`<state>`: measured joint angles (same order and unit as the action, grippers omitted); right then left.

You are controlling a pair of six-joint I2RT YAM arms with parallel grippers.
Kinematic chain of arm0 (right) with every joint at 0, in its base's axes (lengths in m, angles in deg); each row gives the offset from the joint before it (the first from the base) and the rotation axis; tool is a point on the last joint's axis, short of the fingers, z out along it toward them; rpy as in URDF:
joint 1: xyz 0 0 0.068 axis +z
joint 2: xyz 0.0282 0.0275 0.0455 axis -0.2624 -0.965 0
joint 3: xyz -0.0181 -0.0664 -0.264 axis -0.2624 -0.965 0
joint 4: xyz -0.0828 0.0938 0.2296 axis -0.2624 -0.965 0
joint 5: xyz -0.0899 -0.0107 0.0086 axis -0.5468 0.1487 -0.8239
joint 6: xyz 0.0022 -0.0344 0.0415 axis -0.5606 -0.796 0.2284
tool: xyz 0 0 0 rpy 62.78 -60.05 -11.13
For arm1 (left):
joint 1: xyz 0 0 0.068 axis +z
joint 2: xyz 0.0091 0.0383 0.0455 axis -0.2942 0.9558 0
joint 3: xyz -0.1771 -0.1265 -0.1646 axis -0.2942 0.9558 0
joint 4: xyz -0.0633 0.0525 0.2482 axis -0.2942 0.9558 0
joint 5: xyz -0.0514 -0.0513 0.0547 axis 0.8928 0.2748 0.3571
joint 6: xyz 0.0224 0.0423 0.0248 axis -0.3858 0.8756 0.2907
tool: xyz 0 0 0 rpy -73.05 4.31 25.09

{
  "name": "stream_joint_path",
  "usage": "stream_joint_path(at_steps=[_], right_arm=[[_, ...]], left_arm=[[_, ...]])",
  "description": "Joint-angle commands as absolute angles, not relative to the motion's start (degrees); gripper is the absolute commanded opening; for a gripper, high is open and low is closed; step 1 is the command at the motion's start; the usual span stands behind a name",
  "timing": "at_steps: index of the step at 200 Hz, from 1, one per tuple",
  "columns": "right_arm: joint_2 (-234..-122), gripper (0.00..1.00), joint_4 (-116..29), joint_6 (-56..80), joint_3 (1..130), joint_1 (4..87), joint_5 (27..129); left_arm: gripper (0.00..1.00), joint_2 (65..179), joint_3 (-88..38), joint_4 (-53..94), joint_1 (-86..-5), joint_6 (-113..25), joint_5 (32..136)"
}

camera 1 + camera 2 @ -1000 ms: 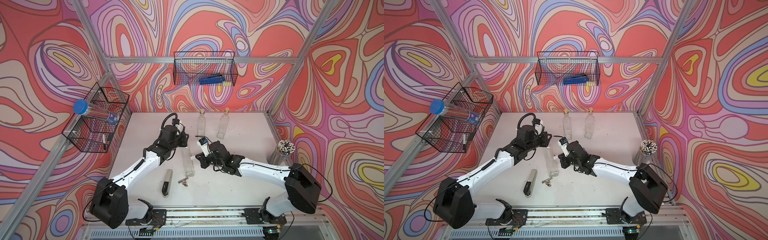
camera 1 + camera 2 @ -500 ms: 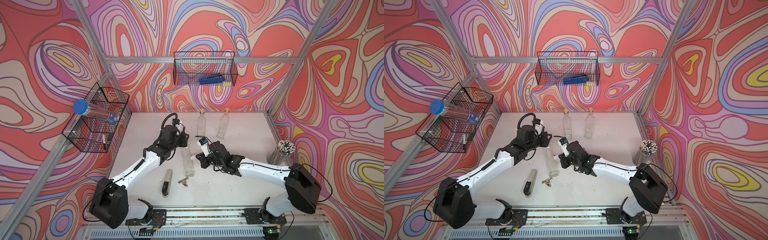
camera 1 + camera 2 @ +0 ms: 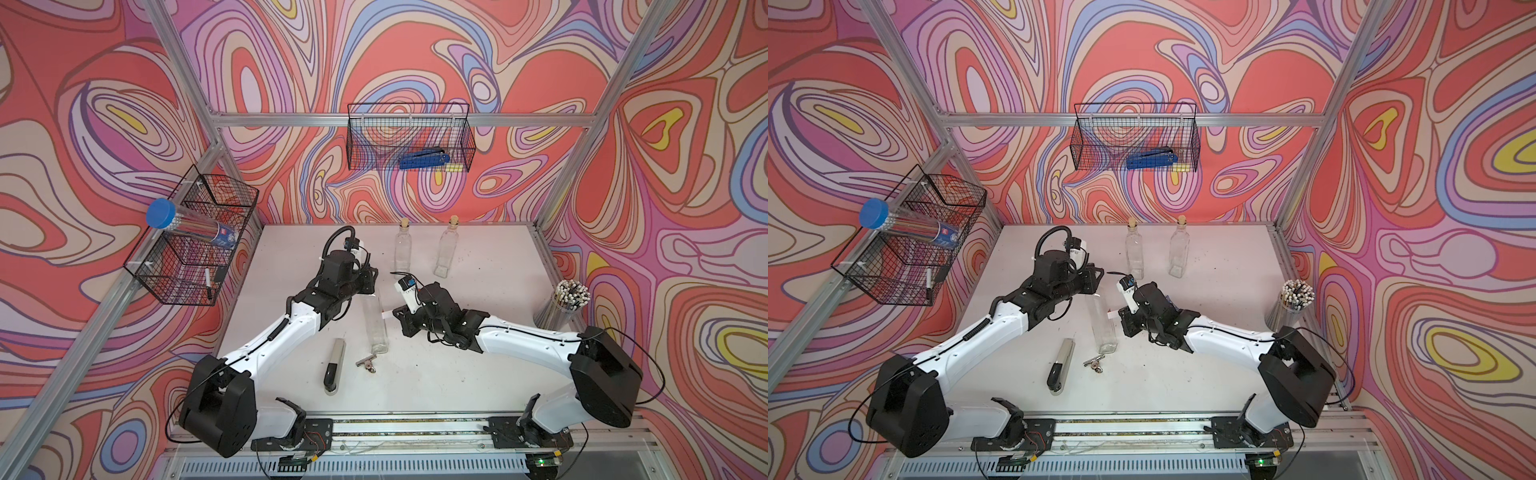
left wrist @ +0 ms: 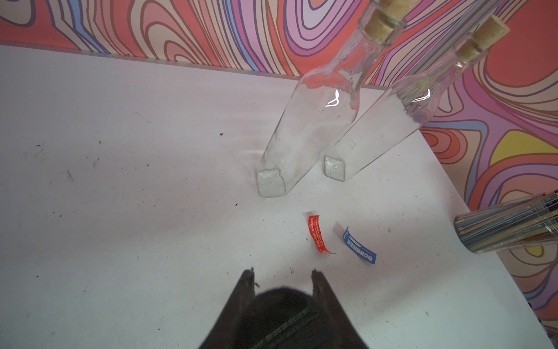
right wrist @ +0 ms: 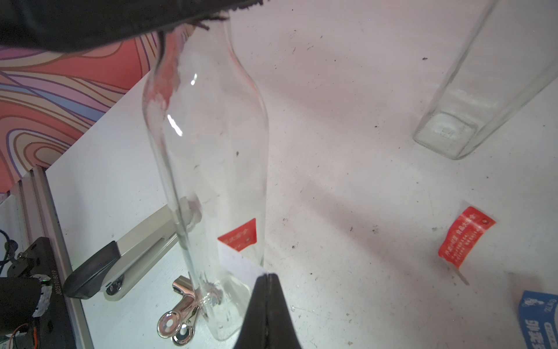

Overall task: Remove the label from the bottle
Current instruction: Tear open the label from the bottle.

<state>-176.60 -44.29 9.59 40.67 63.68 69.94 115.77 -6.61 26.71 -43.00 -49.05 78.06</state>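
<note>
A clear glass bottle (image 3: pixel 376 320) (image 3: pixel 1104 328) (image 5: pixel 208 151) stands upright at the middle of the white table (image 3: pixel 457 374). My left gripper (image 3: pixel 370 287) (image 3: pixel 1094 283) (image 4: pixel 282 273) comes in at a slant from the left and is shut on its neck; in the left wrist view a dark round top sits between the fingers. A red label (image 5: pixel 238 235) with a white back is partly peeled off the bottle's lower side. In both top views it shows as a small white strip (image 3: pixel 386 314) (image 3: pixel 1112 316). My right gripper (image 3: pixel 397 313) (image 3: pixel 1121 318) (image 5: pixel 267 275) is shut on the label's free end.
Two corked clear bottles (image 3: pixel 402 249) (image 3: pixel 446 249) stand at the back. A loose red sticker (image 4: pixel 317 234) and a blue one (image 4: pixel 359 249) lie right of the held bottle. A stapler (image 3: pixel 334 365) and a binder clip (image 3: pixel 366 363) lie in front. A pencil cup (image 3: pixel 561 303) stands far right.
</note>
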Motion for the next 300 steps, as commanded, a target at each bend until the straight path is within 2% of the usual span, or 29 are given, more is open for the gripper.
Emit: stream_joint_path(at_steps=[1, 300], right_arm=[[-174.99, 0.0, -45.83, 9.22, 40.34, 63.13, 67.06], [-174.31, 0.0, -45.64, 9.16, 39.64, 63.03, 65.98]], left_arm=[[0.0, 114.68, -5.73, 28.34, -43.03, -45.03, 76.74], [0.0, 114.1, -5.18, 27.83, -43.17, -45.14, 77.09]])
